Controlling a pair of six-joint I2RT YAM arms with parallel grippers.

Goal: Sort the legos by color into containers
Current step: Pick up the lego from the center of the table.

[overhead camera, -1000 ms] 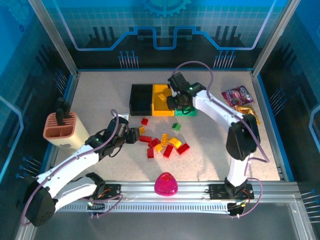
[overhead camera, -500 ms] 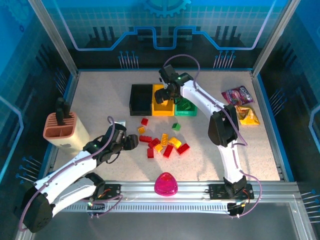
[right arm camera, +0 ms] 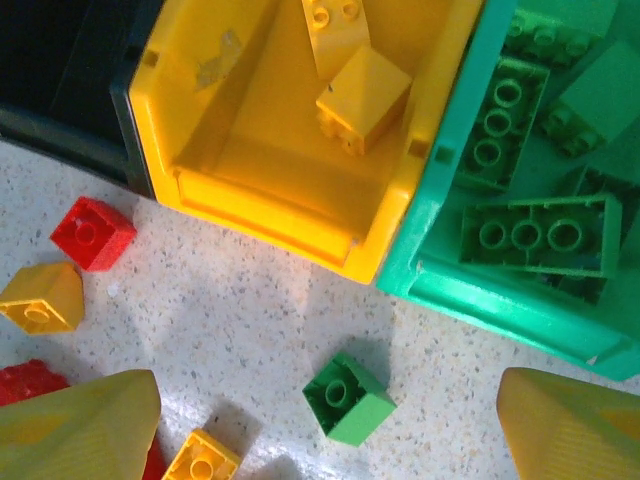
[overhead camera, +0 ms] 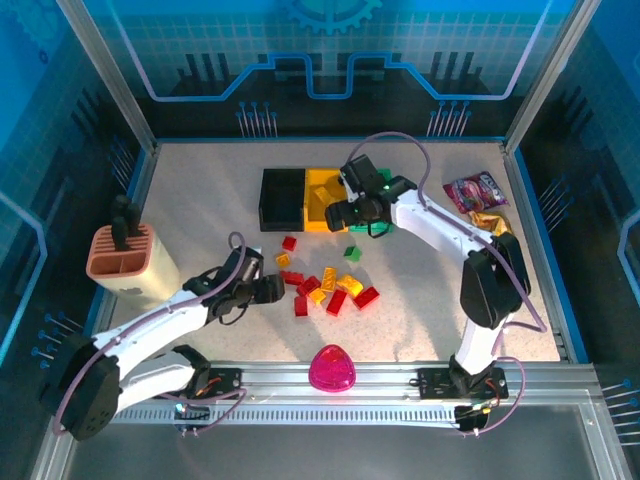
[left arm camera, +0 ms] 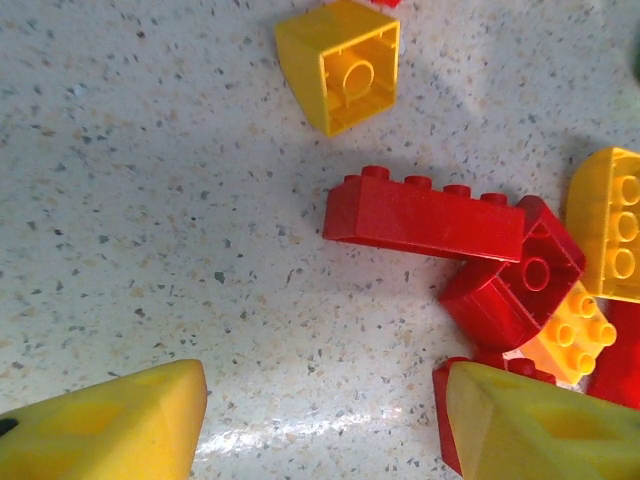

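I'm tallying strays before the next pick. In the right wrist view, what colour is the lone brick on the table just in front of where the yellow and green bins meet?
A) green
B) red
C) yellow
A: a small green brick lies on the table, apart from the yellow bin and green bin.

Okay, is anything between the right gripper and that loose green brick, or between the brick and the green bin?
Nothing visible. The green brick lies alone on the bare table, below the right gripper, whose jaws stand open either side of it. Only bare table separates it from the green bin.
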